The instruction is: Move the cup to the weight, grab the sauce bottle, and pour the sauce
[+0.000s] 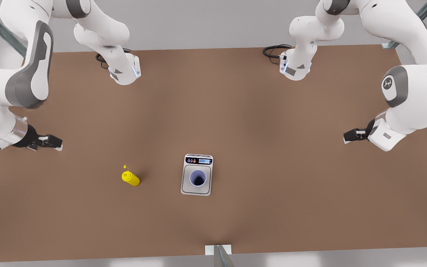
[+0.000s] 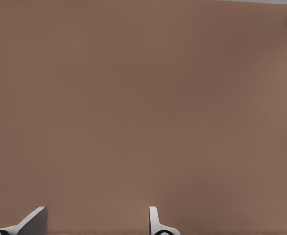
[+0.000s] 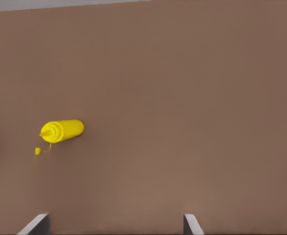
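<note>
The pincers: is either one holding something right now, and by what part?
Nothing is held. The right pincer near the bottle and the left pincer are both open above the table. The cup sits on the scale.

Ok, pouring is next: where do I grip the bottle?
The bottle's cylindrical middle, below the thin nozzle: even sides for two fingers. Come from the front view's left with the open right gripper, nearest it; left gripper waits far right.

Bare table [image 1: 272,148] lies all round the bottle [image 1: 131,178] and the weight [image 1: 197,174], which stand well apart. The cup [image 1: 198,178] occupies the weighing plate.
</note>
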`<action>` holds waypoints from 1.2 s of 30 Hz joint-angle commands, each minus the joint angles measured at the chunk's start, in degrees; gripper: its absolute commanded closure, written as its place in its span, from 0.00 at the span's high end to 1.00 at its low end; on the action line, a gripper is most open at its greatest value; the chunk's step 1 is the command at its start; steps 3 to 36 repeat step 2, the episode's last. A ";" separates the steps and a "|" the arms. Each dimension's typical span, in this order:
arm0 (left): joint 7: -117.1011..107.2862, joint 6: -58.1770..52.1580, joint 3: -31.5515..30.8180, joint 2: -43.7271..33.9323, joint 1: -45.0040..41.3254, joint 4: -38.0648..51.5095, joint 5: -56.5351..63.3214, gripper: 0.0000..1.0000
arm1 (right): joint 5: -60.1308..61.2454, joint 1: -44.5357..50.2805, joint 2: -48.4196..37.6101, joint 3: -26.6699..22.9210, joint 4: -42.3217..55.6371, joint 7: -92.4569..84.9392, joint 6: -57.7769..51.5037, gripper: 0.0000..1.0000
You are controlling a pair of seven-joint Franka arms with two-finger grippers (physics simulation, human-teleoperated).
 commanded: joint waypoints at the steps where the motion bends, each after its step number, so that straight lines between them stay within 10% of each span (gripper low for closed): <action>1: 0.00 0.00 0.00 0.00 0.01 0.00 0.00 1.00 | 0.00 0.02 -0.07 0.00 -0.07 -0.04 0.01 1.00; 36: 0.00 0.00 0.00 0.00 0.01 0.00 -0.09 1.00 | 0.00 0.11 -0.16 0.00 -0.07 -0.12 0.01 1.00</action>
